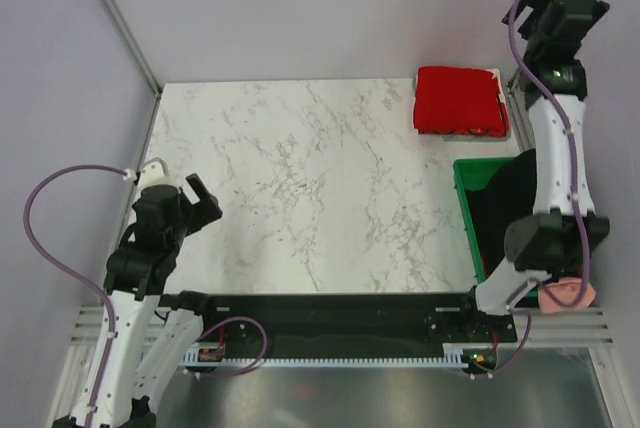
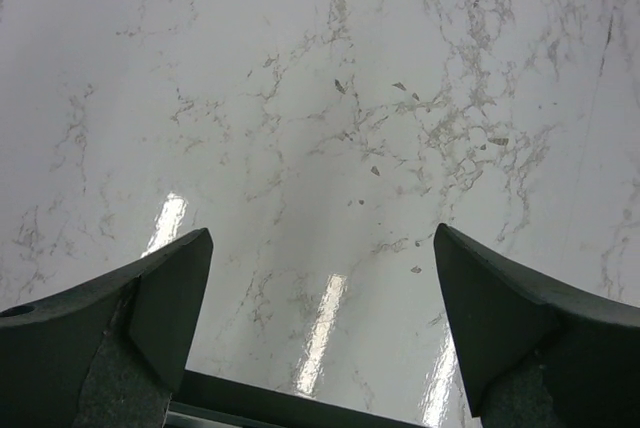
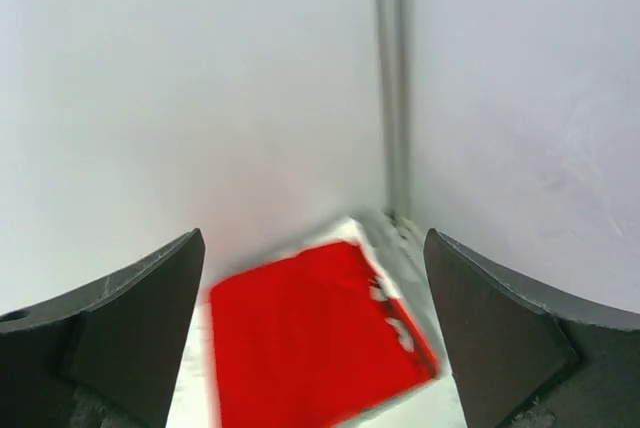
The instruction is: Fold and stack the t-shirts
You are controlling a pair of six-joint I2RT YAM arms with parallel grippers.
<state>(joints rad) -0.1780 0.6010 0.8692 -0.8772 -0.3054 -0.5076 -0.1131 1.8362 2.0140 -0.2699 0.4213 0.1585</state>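
Right gripper point(image 3: 312, 273) is up high at the far right corner with both fingers spread wide, nothing between them. In its wrist view, which is blurred, the t-shirts point(image 1: 458, 98) lie below and ahead of it. They sit as one folded red stack at the far right corner of the marble table point(image 1: 300, 188), just beyond the green bin point(image 1: 465, 210). The stack's long axis runs roughly left to right across the table, slightly tilted. Right arm is clearly the nearer one. Left gripper point(image 2: 322, 233) hangs over bare marble at the near left, well apart from the stack, fingers also wide apart and holding nothing. Any next touch on the stack would be mine to make with the right arm, coming down and forward. Counts: one stack, and I make it two shirts. The top one is plain red, and white print point(image 1: 496, 98) peeks out at the right edge from another layer, though the layer lines are hard to separate. One bin, two arms. Judging by this layout, fold and stack looks done or nearly so.
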